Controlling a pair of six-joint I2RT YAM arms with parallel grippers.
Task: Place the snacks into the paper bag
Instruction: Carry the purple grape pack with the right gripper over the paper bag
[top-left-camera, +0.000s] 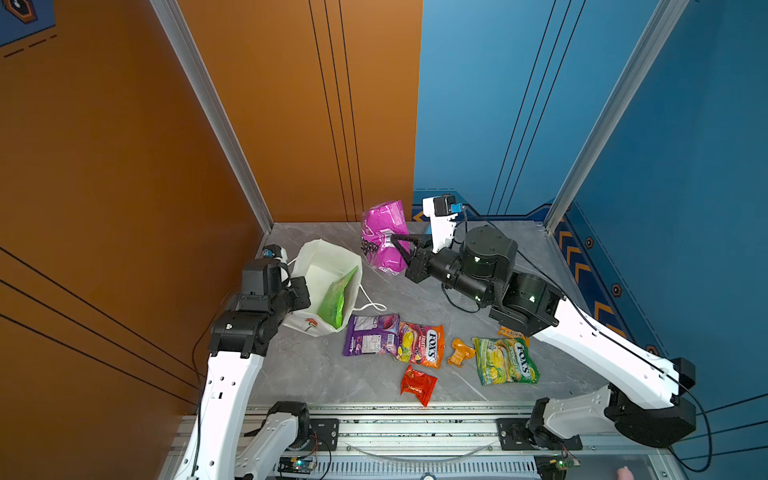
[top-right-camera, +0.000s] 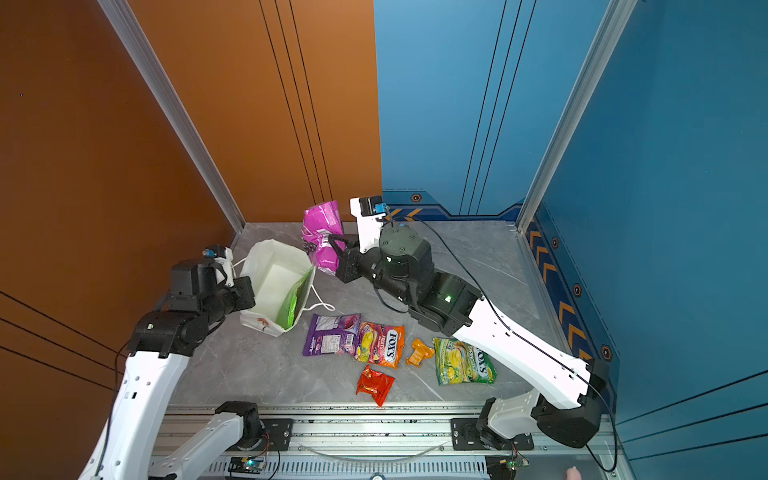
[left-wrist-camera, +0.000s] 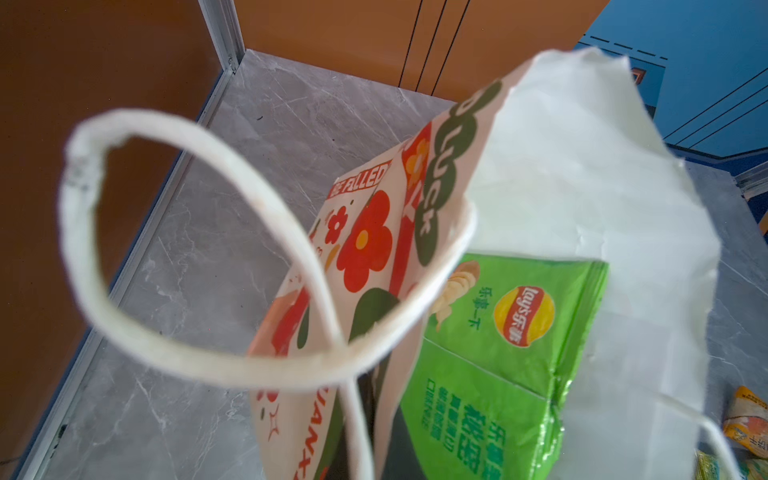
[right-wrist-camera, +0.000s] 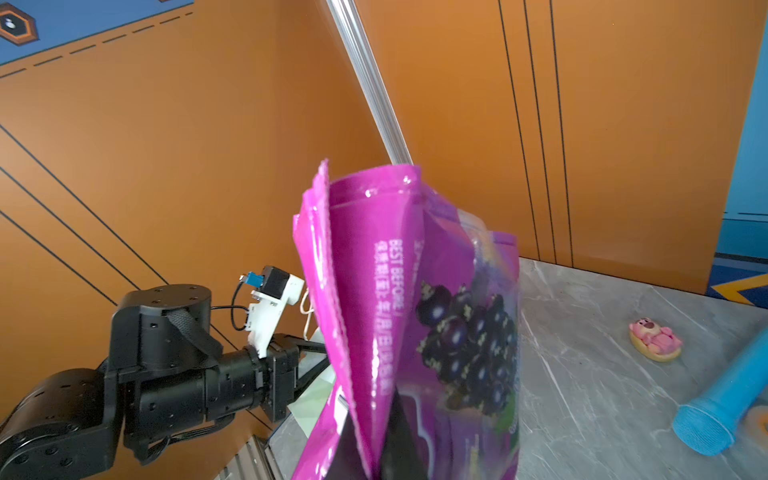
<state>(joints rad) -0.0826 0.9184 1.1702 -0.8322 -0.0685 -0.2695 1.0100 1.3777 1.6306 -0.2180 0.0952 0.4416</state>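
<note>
Nearest, loose snacks are seen flat on the table: a red packet (top-left-camera: 419, 384), a small orange one (top-left-camera: 460, 352), a green FOX'S bag (top-left-camera: 505, 360), an orange FOX'S bag (top-left-camera: 420, 345) and a purple pack (top-left-camera: 370, 334). Just beyond them, to the left, the paper bag (top-left-camera: 332, 248) is stood upright with its mouth open. A chip bag (top-left-camera: 336, 303) is leant inside against its right wall. The left gripper (top-left-camera: 302, 293) is closed tight and appears pinched on the bag's left rim, so the mouth is braced. Farther and to the right, the right gripper (top-left-camera: 391, 242) is clamped on a magenta pack (top-left-camera: 384, 237), which is held upright off the table, beside the mouth but not over it. The step in hand is judged to be the carry to the bag. It is best done if the pack is brought left over the mouth, lowered bottom first into the free room left of the chip bag, and let go only once it is below the rim. The far rim and the cord handle (top-left-camera: 370, 305) draped on the right should be cleared, since a snag could fold or tip the paper.
</note>
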